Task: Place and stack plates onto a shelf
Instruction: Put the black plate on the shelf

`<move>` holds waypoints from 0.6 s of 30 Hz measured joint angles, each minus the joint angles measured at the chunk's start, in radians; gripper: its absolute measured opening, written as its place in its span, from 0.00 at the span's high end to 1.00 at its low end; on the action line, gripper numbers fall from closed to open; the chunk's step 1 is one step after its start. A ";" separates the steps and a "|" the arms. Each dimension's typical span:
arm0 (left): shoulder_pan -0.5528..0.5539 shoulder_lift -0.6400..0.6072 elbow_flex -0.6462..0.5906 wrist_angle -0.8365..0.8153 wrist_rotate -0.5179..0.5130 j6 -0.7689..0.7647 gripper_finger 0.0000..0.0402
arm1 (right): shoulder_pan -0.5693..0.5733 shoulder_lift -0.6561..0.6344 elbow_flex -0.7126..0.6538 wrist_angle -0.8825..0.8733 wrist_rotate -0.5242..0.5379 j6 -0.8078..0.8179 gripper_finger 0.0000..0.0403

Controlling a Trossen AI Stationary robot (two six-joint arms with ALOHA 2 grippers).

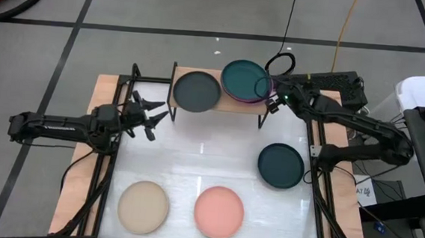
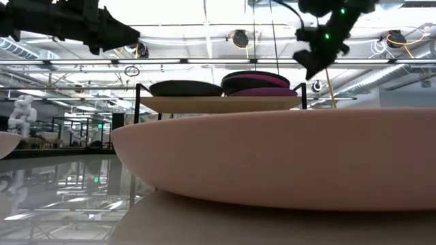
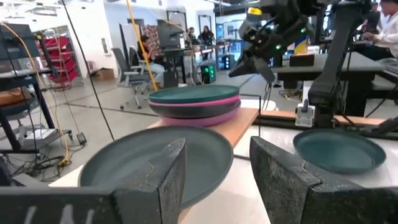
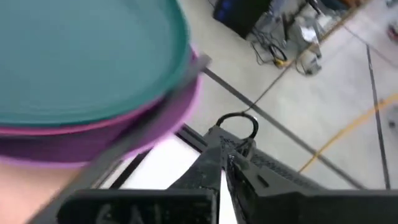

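Note:
The light-wood shelf [image 1: 231, 106] stands at the table's far edge. A dark grey plate [image 1: 196, 91] lies on its left half. On its right half is a stack topped by a dark teal plate [image 1: 245, 79], with magenta and purple plates [image 3: 205, 112] below. My right gripper [image 1: 271, 100] is shut and empty beside the stack's right rim, above the shelf's right end [image 2: 315, 60]. My left gripper [image 1: 150, 115] is open and empty, left of the shelf. A dark teal plate [image 1: 280, 165], a beige plate [image 1: 143, 206] and a salmon pink plate [image 1: 219, 212] lie flat on the table.
The shelf's black legs [image 1: 262, 119] stand on the table at its left and right ends. The white table top [image 1: 210, 152] shows bare between the shelf and the loose plates. Black frame rails [image 1: 107, 172] run along the table's left and right sides.

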 joint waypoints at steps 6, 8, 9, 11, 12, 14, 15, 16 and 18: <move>0.000 0.001 0.001 0.016 0.000 0.006 0.55 | -0.123 -0.032 -0.124 0.156 -0.175 0.038 1.00; 0.000 0.001 0.001 0.022 0.000 0.006 0.55 | -0.162 -0.032 -0.160 0.226 -0.262 0.037 1.00; 0.000 0.001 0.001 0.023 0.000 0.007 0.55 | -0.178 -0.032 -0.178 0.262 -0.303 0.036 1.00; 0.000 0.001 0.001 0.023 0.000 0.006 0.55 | -0.206 -0.032 -0.205 0.318 -0.370 0.033 1.00; 0.000 0.001 0.001 0.023 0.000 0.005 0.55 | -0.217 -0.032 -0.214 0.338 -0.397 0.033 1.00; 0.000 0.001 0.001 0.023 0.000 0.005 0.55 | -0.235 -0.032 -0.225 0.367 -0.443 0.038 1.00; 0.000 0.001 0.001 0.023 0.000 0.005 0.55 | -0.240 -0.032 -0.231 0.382 -0.470 0.038 1.00; 0.000 0.001 0.001 0.023 0.000 0.005 0.55 | -0.244 -0.032 -0.235 0.394 -0.496 0.039 1.00; 0.000 0.001 0.001 0.023 0.000 0.007 0.55 | -0.246 -0.032 -0.237 0.410 -0.544 0.040 1.00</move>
